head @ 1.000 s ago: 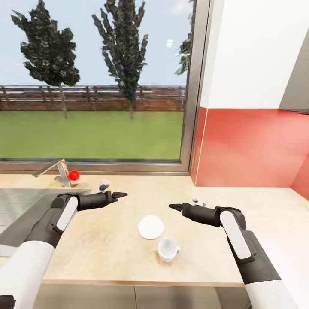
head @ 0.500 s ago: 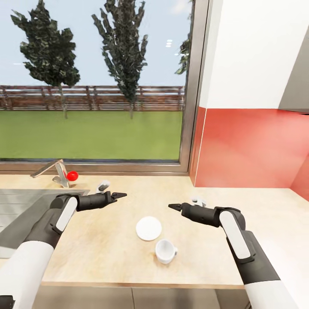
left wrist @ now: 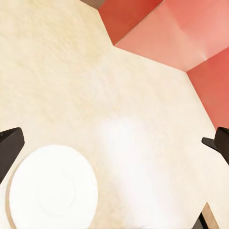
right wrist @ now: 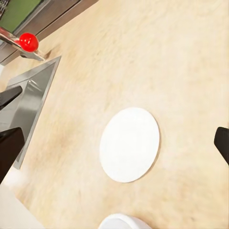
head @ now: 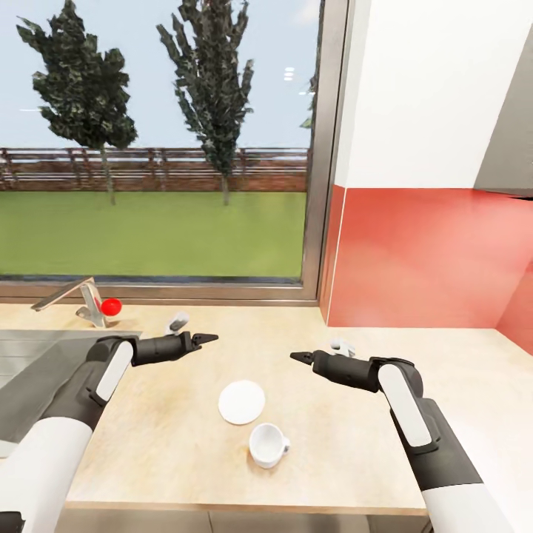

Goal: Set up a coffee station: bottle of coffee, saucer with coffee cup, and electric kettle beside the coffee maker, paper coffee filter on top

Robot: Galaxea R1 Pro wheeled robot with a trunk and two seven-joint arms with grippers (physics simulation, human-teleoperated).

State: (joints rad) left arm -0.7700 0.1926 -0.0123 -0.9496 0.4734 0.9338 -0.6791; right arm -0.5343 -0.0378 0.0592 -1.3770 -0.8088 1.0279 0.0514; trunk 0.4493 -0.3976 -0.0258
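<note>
Steel sink basin is sitting at the far left of the counter, with a tap carrying a red knob behind it. We are holding the left gripper above the tan worktop, jaws spread with nothing between them. Between both arms, the saucer is lying flat on the counter, bare, and the coffee cup is standing upright just beside it toward the front edge, not on it. We are holding the right gripper above the counter, jaws likewise spread and empty. A red backsplash is running behind the right end.
</note>
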